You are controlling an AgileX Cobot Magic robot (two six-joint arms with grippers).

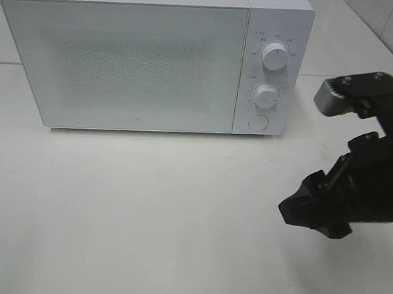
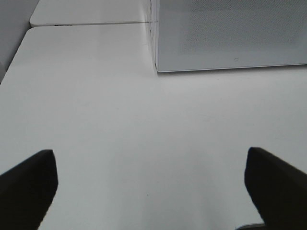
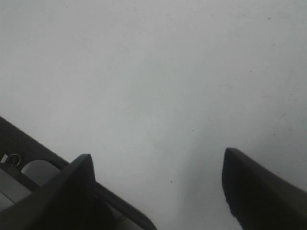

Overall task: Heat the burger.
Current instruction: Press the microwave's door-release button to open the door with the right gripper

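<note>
White microwave (image 1: 141, 65) is standing shut, burger showing nowhere; right gripper (image 3: 156, 165) is hovering released, empty, near its dials (image 1: 266, 96); left gripper (image 2: 149, 158) is gaping empty, farther off.

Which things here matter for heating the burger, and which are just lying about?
Job: microwave, door shut; left claw, open; right claw, open; burger not in view.
Just there: white table.
</note>
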